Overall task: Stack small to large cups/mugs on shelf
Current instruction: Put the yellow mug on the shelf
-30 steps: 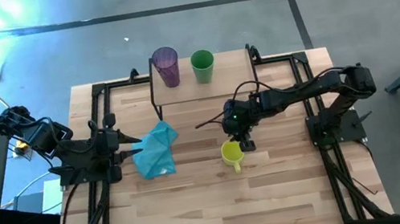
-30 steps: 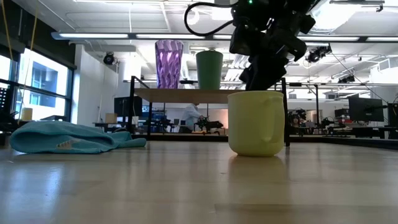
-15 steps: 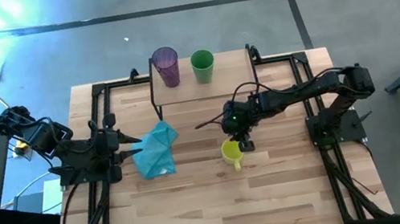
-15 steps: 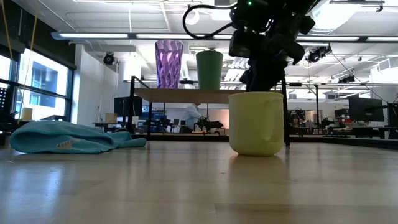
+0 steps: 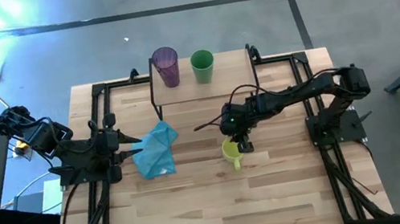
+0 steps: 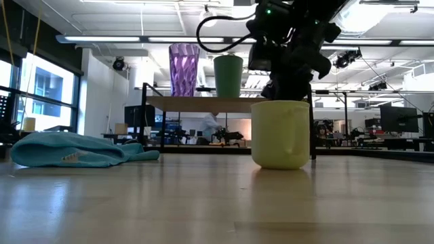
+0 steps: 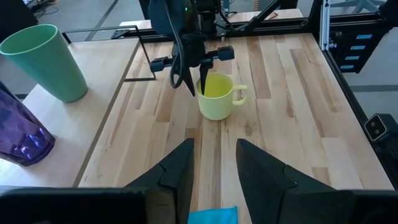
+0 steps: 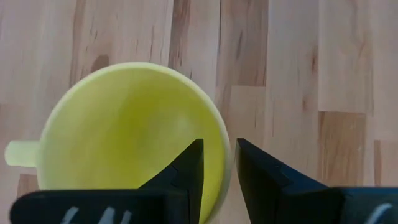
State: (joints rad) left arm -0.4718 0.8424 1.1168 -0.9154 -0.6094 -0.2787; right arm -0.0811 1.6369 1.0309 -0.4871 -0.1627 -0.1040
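Note:
The yellow-green mug (image 5: 230,153) stands upright on the table, its handle (image 8: 15,152) toward the near edge. My right gripper (image 8: 219,171) is open right above it, pointing down. One finger (image 8: 189,168) is inside the mug and the other (image 8: 255,171) is outside its far rim. The purple tumbler (image 5: 166,66) and the green cup (image 5: 203,67) stand side by side on the shelf (image 5: 234,70). My left gripper (image 7: 214,174) waits open at the table's left side, next to the cloth. My right gripper straddles the mug's rim (image 8: 222,155) on the side away from the handle, one finger inside and one outside. The fingers come from above, pointing down. I cannot tell whether either finger touches the wall. The mug stands upright with its base on the table.
A light blue cloth (image 5: 156,150) lies crumpled on the table left of the mug, just in front of my left gripper. Black frame rails (image 5: 102,112) run along the table's left and right sides. Bare tabletop (image 5: 224,206) lies toward the near edge.
My right gripper has moved a little toward the table's left and lowered onto the mug's rim. The mug has turned slightly on the table, so its handle shows less in the low view.

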